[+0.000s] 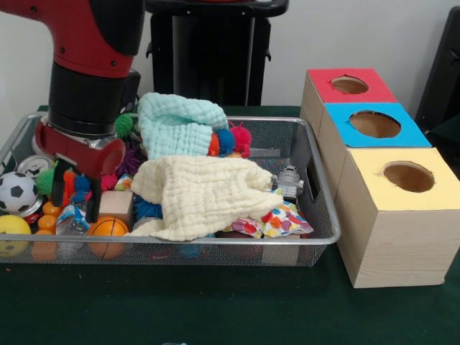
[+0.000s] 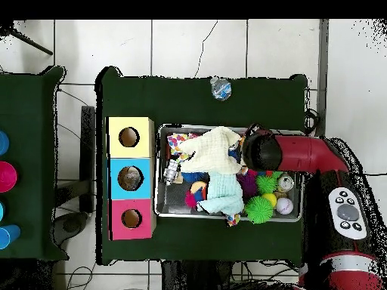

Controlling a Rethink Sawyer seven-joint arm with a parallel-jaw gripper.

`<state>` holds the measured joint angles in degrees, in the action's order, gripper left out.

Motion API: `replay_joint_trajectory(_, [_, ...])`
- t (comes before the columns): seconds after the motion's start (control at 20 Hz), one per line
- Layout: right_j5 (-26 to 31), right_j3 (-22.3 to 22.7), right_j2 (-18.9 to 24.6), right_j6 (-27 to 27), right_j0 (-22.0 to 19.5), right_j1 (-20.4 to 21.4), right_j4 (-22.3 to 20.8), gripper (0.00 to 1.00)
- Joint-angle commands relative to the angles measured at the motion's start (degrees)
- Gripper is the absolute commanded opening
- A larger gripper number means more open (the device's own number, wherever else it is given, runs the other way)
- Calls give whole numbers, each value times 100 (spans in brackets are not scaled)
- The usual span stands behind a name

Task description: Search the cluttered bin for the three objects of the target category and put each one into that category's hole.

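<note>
The wire mesh bin (image 1: 316, 215) holds a heap of clutter. My gripper (image 1: 75, 198) is lowered into its left end, right over a see-through bottle with blue markings (image 1: 72, 218); clutter hides whether it grips it. In the overhead view the arm's wrist (image 2: 261, 151) covers the gripper. A silver toy robot (image 1: 290, 180) stands by the bin's right wall and also shows in the overhead view (image 2: 172, 170). A second bottle (image 2: 221, 88) lies on the green table outside the bin. The blue box's hole (image 1: 374, 124) is in the middle box (image 2: 130, 178).
A red-faced box (image 1: 350, 85) and a yellow-faced box (image 1: 408, 177) flank the blue one. A cream cloth (image 1: 205, 194) and a mint cloth (image 1: 180, 122) cover the bin's middle. A soccer ball (image 1: 16, 192), a basketball (image 1: 108, 233), spiky balls (image 2: 261, 208) and a can (image 1: 32, 165) crowd it.
</note>
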<state>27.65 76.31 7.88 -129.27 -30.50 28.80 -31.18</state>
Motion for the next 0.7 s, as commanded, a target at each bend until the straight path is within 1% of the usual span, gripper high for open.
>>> replay_joint_trajectory(0.05, [416,-229,479,1355,-298,-167,-305,100])
replay_joint_trajectory(0.15, [439,-80,533,1367,-316,-182,-283,100])
replay_joint_trajectory(0.25, [317,152,538,1148,-293,-174,-222,100])
replay_joint_trajectory(0.45, [255,540,547,735,-295,-137,-14,100])
replay_joint_trajectory(0.7, [32,786,473,353,-311,-156,67,100])
